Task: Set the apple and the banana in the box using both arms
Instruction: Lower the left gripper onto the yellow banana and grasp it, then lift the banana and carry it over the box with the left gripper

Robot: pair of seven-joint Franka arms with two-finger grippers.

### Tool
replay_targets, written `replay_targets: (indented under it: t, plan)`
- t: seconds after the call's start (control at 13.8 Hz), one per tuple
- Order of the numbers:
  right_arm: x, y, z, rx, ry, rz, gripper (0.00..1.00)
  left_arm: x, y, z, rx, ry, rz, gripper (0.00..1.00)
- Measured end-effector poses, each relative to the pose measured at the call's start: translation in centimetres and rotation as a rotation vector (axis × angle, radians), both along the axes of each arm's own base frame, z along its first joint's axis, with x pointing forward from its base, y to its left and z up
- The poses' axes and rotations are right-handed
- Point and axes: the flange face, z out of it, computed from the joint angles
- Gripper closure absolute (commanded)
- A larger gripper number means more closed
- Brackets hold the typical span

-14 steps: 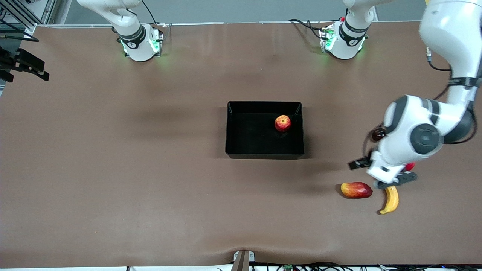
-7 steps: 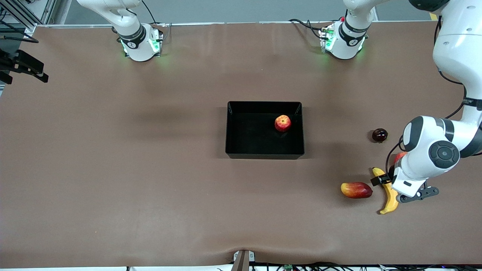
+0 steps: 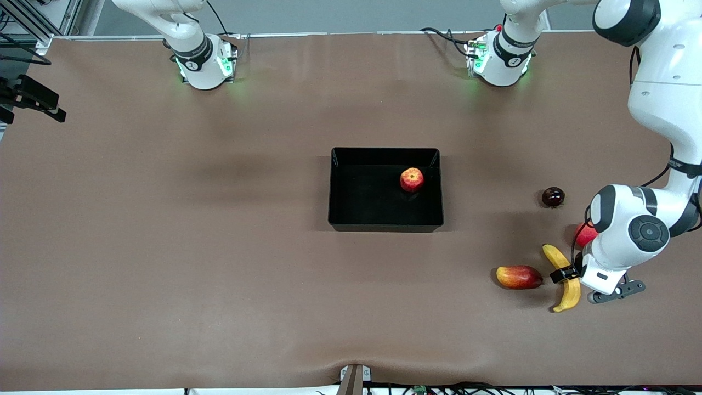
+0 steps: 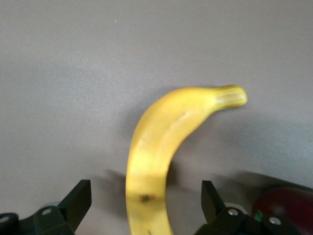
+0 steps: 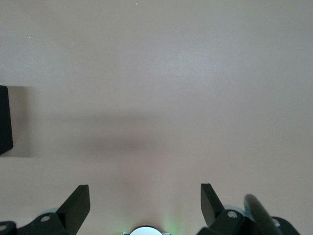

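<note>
A robotics lab. Two white arm bases (image 3: 205, 63) stand bolted along one edge of a brown-covered table (image 3: 164, 247). Cables (image 3: 439, 34) trail at that edge, beside an aluminium frame (image 3: 33, 22) at its corner.

Surfaces as I see them from my station
Matt brown desk (image 3: 219, 247); glossy black plastic box (image 3: 384, 225); smooth, waxy-looking banana (image 4: 156, 147); shiny apple (image 3: 412, 179).

No words, brand names, numbers or signs can be read on any surface in these views; any small markings are too indistinct.
</note>
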Motion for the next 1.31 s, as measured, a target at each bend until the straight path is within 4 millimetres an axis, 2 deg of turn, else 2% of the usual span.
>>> replay_targets:
  t: [0.07,0.15,0.58,0.65,0.73,0.87,1.02,1.09,1.16,1.31]
  plan:
    - [0.0,0.0,0.0,0.000,0.000,-0.001,0.00,0.1,0.1,-0.5,-0.002,0.000,0.002,0.78]
    - [0.0,-0.1,0.0,0.000,0.000,-0.001,0.00,0.2,0.2,-0.6,-0.004,-0.002,0.003,1.00]
    - [0.0,-0.1,-0.1,0.000,0.002,-0.002,0.00,0.9,1.0,1.2,0.019,-0.010,-0.049,1.00]
    - [0.0,-0.1,-0.1,0.000,0.003,-0.002,0.00,0.8,0.8,2.1,0.028,0.014,-0.064,1.00]
    - [0.0,-0.1,-0.1,0.000,0.004,-0.002,0.00,0.7,-0.1,4.1,0.035,0.038,-0.077,1.00]
    - [0.0,-0.1,-0.2,0.000,0.005,-0.002,0.00,0.0,-4.0,10.1,0.050,0.100,-0.114,1.00]
    - [0.0,-0.1,-0.2,0.000,0.006,-0.002,0.00,-1.8,-10.0,16.5,0.061,0.154,-0.159,1.00]
    - [0.0,-0.1,-0.2,0.000,0.006,-0.002,0.00,-3.1,-13.4,18.8,0.050,0.173,-0.160,1.00]
    - [0.0,-0.1,-0.2,0.000,0.006,-0.002,0.00,-4.3,-16.6,20.3,0.031,0.181,-0.151,1.00]
    - [0.0,-0.1,-0.2,0.000,0.006,-0.002,0.00,-6.3,-22.5,21.1,-0.009,0.181,-0.111,1.00]
